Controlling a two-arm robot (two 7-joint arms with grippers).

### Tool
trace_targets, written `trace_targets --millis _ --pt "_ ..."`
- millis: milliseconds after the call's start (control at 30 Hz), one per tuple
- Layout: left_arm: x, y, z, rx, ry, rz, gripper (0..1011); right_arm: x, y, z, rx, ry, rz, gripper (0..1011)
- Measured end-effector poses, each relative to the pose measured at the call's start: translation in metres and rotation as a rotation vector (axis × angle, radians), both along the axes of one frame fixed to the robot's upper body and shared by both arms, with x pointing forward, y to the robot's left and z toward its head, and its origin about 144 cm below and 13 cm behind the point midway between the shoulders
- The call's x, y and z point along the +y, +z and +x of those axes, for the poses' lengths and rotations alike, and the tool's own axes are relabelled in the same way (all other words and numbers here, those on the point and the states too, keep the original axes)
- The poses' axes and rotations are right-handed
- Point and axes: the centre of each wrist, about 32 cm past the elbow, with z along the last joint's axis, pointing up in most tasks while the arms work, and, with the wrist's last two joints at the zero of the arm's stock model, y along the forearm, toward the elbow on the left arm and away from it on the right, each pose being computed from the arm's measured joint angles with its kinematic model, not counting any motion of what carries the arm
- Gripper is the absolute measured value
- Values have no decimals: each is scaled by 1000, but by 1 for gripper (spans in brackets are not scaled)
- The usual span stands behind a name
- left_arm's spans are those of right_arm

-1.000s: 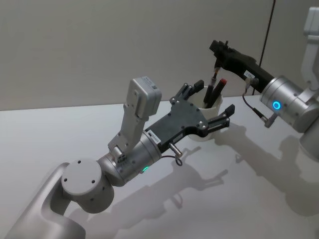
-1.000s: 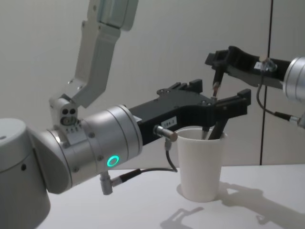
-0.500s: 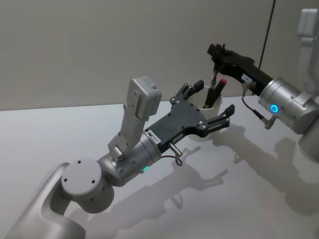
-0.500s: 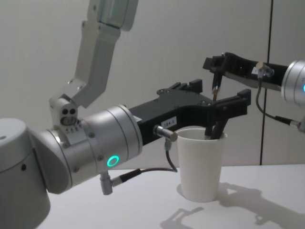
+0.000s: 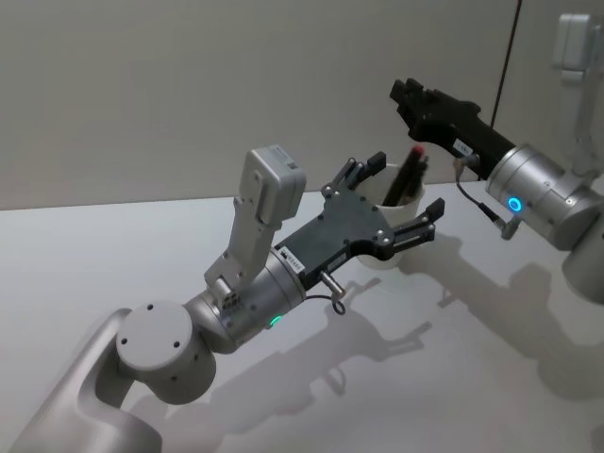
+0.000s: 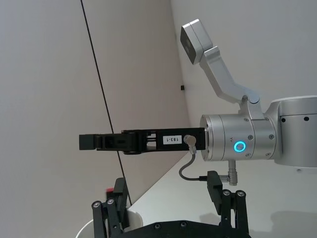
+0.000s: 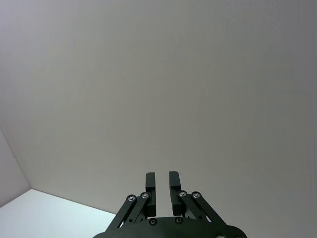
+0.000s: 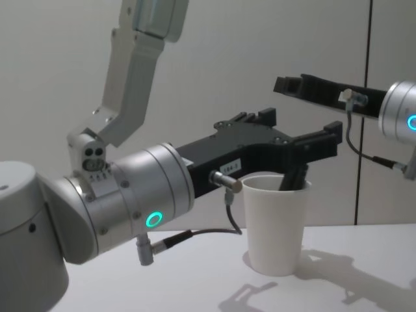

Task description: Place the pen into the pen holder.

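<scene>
The pen holder is a white paper cup standing on the table. A dark pen with a red end leans inside it, its top above the rim. My left gripper is open, with both fingers above the level of the cup's rim, touching nothing I can see. My right gripper hovers above and behind the cup. In the right wrist view its fingers stand slightly apart around nothing. The red pen end shows beside a left finger.
The white table extends to the right of the cup and towards me. A grey wall rises close behind it. The left arm's large elbow takes up the near left. The right arm's body is at the far right.
The right gripper has let go of the pen it held over the cup. That pen now rests in the cup, and the gripper has stayed at about the same height. The left arm has stayed put.
</scene>
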Motion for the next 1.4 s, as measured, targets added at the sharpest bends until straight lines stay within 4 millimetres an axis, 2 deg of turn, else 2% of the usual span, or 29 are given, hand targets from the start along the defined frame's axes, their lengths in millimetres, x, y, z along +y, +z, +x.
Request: trace_targets --millis 367,500,667,700,733,833,867,967,1000,1067,1167,1300,1400 --pt "0 0 0 0 0 0 1001 2 0 4 -38 5 -46 169" --pt "0 0 0 0 0 0 1001 3 0 4 -45 6 -54 270" --pt "0 0 0 0 0 0 1001 3 0 5 -51 8 -63 443" --pt "0 0 0 0 0 0 1001 3 0 5 -51 8 -63 443" --pt "0 0 0 0 0 0 1001 3 0 5 -52 9 -65 501" --pt "0 0 0 0 0 0 1001 3 0 5 -54 9 -68 580" --pt "0 0 0 0 0 0 1001 3 0 5 -55 9 -69 642" --pt "0 0 0 0 0 0 1001 3 0 5 -57 9 -71 701" --pt "0 0 0 0 0 0 1001 3 0 5 -57 10 -72 759" --pt "0 0 0 0 0 0 1001 4 0 5 -58 10 -73 797" --pt "0 0 0 0 0 0 1001 4 0 5 -59 10 -74 907" --pt "0 0 0 0 0 0 1001 4 0 6 -60 11 -75 999" --pt "0 0 0 0 0 0 1001 4 0 6 -60 11 -76 1001"
